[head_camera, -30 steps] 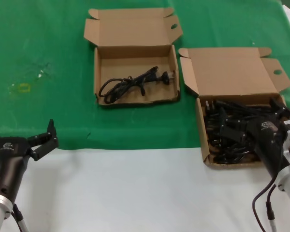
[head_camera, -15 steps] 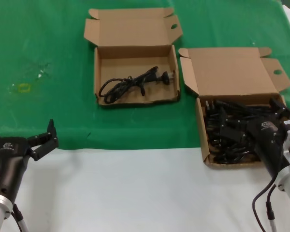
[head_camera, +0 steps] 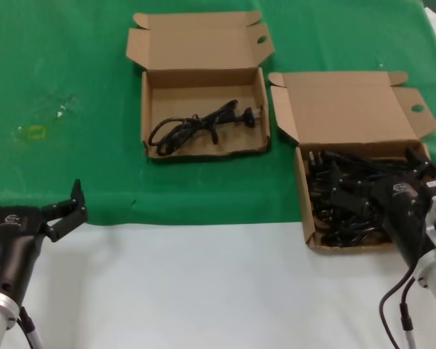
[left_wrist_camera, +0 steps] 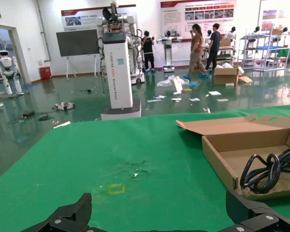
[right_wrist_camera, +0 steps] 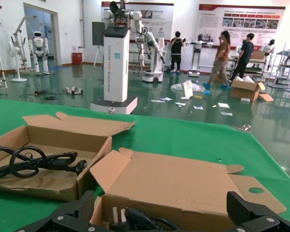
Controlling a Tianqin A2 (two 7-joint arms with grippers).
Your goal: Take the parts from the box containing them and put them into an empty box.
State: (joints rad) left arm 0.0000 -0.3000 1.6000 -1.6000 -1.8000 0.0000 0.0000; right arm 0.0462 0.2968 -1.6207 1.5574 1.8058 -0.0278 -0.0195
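Observation:
One cardboard box stands at the right, lid folded back, holding a tangle of black power cords. My right gripper hangs open just over that pile, touching nothing; a plug with two prongs lies between its fingers, low in the box. The other box sits to the left and farther back. One looped cord lies in it, also visible in the wrist views as a cord and cord. My left gripper waits open at the near left, empty.
Green cloth covers the far half of the table and ends in an edge near me, with white tabletop in front. A small yellow mark lies on the cloth at the left. Both box lids stand open toward the far side.

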